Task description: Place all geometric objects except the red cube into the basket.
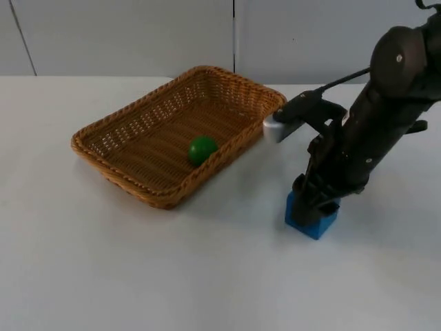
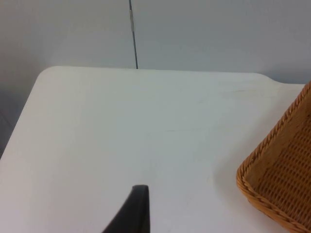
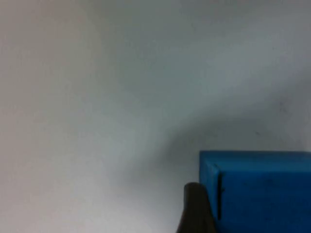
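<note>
Right end effector point(image 1: 315, 203) is bearing down on the blue block point(image 1: 311, 219) on the worktop point(image 1: 207, 276), apparently to grip it; finger state: cannot tell. Basket point(image 1: 138, 121) is sitting beside it, holding a green ball point(image 1: 202, 149). Left end effector point(image 2: 133, 213) is waiting near the basket's rim; its state is also unclear.

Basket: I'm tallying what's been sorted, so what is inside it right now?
Inside the basket lies one green ball on the woven floor. The near wall hides a strip of floor behind it.

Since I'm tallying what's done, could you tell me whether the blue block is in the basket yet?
Not yet. The blue block sits on the table outside the basket, with the right gripper down at it.
</note>
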You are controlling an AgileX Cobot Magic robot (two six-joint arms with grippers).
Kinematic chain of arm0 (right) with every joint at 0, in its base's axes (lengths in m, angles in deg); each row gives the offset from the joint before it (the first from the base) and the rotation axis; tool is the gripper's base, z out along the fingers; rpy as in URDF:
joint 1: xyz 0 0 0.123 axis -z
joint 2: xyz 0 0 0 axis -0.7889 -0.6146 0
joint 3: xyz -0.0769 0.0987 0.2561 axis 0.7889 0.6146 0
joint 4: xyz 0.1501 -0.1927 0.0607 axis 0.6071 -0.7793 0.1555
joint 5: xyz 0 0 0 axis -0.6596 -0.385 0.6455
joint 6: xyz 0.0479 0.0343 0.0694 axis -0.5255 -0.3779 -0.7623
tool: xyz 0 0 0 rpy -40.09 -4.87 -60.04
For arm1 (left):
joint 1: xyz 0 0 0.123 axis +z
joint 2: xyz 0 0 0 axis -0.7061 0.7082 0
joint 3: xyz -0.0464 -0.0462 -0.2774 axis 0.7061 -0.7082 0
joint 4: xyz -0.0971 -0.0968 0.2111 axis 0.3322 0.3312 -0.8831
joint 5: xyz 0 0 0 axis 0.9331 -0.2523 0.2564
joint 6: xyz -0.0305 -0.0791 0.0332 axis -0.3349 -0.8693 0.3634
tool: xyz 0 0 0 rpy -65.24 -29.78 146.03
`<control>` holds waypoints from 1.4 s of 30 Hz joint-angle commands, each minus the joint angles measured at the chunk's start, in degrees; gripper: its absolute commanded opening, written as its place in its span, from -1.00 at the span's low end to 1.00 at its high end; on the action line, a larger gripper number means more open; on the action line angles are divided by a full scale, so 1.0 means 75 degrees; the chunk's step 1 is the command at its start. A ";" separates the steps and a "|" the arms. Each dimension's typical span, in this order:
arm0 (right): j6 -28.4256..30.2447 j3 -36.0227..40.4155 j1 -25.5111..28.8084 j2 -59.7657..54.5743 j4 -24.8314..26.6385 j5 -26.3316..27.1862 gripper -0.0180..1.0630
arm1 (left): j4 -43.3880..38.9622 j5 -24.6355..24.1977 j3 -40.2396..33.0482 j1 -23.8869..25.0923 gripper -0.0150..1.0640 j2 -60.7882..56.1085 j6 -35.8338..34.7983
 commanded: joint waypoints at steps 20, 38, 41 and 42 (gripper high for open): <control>-0.0169 -0.2170 -0.1136 0.2871 -0.0106 0.2103 -0.67 | -0.0045 0.0077 -0.0017 0.0021 0.96 -0.0072 0.0003; -0.1156 -0.5062 -0.1189 -0.0674 0.0157 0.1945 -0.67 | -0.0169 0.0078 -0.0017 0.0021 0.96 -0.0072 0.0003; -0.1775 -0.6005 -0.1105 -0.1418 0.0035 0.1496 -0.67 | -0.0183 0.0078 -0.0017 0.0021 0.96 -0.0072 0.0003; -0.2053 -0.6371 -0.1100 -0.1718 -0.0108 0.1325 -0.67 | -0.0183 0.0078 -0.0017 0.0021 0.96 -0.0072 0.0003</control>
